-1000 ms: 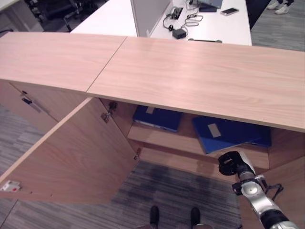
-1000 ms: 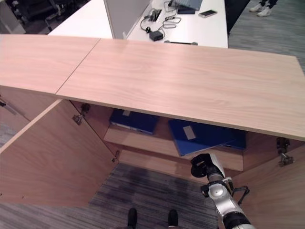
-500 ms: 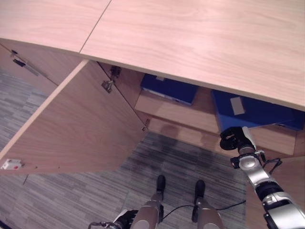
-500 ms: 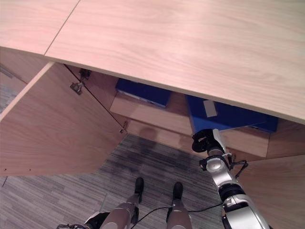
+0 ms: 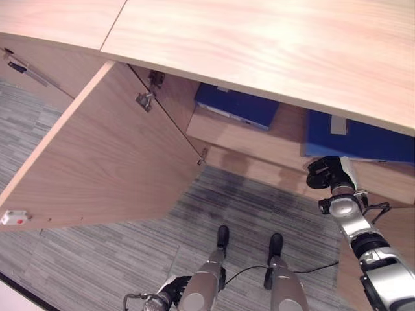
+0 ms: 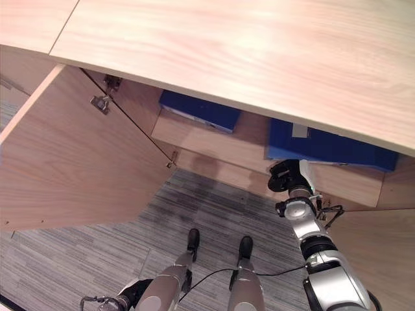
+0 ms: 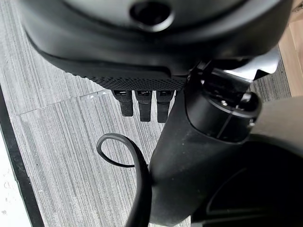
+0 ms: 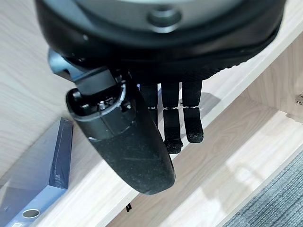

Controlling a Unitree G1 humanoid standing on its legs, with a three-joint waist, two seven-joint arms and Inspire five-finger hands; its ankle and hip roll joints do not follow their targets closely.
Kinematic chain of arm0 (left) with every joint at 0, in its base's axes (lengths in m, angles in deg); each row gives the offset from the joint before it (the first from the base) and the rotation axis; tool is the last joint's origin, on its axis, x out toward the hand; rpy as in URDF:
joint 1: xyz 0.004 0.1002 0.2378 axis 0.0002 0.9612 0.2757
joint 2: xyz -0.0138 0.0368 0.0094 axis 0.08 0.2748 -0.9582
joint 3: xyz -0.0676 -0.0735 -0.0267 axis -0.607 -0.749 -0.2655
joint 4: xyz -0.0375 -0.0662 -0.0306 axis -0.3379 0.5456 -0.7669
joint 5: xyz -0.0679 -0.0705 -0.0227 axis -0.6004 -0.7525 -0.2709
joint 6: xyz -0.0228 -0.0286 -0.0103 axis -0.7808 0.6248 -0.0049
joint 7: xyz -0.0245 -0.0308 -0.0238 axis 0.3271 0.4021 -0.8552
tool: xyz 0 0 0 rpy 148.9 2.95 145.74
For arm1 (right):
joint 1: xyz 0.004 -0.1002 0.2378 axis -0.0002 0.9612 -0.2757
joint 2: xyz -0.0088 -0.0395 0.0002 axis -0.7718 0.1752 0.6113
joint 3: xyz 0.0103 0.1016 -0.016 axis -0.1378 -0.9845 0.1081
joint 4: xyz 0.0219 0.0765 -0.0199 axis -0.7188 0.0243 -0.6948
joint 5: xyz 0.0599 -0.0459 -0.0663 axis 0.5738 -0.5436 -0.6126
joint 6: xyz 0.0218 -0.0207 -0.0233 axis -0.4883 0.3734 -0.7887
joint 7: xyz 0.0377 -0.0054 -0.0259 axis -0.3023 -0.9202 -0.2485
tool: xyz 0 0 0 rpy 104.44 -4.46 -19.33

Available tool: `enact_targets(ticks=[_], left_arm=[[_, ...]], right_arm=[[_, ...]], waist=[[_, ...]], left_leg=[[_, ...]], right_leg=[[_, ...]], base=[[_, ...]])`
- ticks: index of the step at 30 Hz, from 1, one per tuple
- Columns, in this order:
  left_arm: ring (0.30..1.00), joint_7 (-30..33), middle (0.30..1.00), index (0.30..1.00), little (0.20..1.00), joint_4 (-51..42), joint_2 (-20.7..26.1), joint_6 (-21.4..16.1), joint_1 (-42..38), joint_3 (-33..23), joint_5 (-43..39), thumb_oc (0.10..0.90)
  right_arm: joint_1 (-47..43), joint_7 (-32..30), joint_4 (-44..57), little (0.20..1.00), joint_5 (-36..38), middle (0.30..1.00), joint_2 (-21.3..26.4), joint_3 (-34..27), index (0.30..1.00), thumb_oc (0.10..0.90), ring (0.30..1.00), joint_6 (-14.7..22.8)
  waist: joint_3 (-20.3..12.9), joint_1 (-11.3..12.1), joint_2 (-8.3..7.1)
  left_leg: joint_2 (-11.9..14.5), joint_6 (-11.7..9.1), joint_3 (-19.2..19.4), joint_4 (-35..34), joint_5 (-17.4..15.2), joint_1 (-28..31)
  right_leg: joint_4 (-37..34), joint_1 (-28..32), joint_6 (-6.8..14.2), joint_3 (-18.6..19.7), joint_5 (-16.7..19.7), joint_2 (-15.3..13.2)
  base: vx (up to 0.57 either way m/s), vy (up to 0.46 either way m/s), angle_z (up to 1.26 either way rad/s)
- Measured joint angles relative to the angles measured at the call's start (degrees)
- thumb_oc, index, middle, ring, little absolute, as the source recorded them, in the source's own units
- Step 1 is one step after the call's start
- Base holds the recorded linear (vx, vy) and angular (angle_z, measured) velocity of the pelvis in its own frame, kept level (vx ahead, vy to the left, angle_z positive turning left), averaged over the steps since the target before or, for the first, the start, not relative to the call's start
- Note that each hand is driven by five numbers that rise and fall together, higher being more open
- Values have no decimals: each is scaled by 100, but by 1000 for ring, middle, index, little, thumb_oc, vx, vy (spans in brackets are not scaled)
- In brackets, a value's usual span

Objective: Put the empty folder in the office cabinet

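Nearest the camera, the left hand (image 7: 142, 101) hangs low over the grey carpet floor (image 5: 97, 259), its fingers (image 7: 144, 111) short, straight and together, holding nothing. Further forward, the right hand (image 5: 326, 173) is raised in front of the open office cabinet (image 5: 259, 139), level with the front edge of the shelf (image 5: 259, 137); in the right wrist view its fingers (image 8: 173, 127) are curled shut, side by side, over the bare shelf board, clamped on nothing. The blue folder (image 5: 363, 139) lies flat on the shelf at the right side of the compartment, just beyond and above the right hand. From the head views it cannot be determined whether the fingers touch its front edge; the right wrist view shows a folder (image 8: 40, 179) lying on the shelf board to one side of the thumb, clear of the fingers. A second blue folder (image 5: 237, 105) lies flat on the same shelf, toward the left of the compartment, well apart from the first. The left cabinet door (image 5: 104, 155) stands swung wide open, with its hinges (image 5: 146, 98) exposed at the cabinet wall. Above all of this, the light wood worktop (image 5: 272, 45) overhangs the compartment.
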Motion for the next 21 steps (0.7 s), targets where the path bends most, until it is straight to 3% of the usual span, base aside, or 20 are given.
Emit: enact_targets(ticks=[8, 15, 21], left_arm=[[900, 16, 900, 900, 900, -3, 5, -13, -19, 23, -14, 800], [900, 26, 900, 900, 900, -75, -17, -47, -83, 41, -28, 800], [900, 21, 900, 900, 900, -41, -1, -70, -158, 149, -29, 800]], right_arm=[[-117, -27, -234, 300, 47, 300, 20, 2, 300, 400, 300, -19], [-539, -69, -451, 300, 52, 300, 168, 7, 300, 400, 300, -25], [-960, -69, -720, 300, 291, 300, 358, 9, 300, 400, 300, -40]], waist=[[3, 3, 4], [188, 0, 128], [208, 10, 147]], left_leg=[[-9, 6, -2, 0, 40, -81], [-12, 3, -4, 0, 90, -160], [-16, 0, -36, 0, 133, -197]], right_leg=[[75, -106, 7, 4, -6, -15], [227, -260, 39, 13, -50, -33], [333, -334, 22, 11, -76, -46]], base=[[0, 0, 0], [0, 0, 0], [-1, -2, 1]])
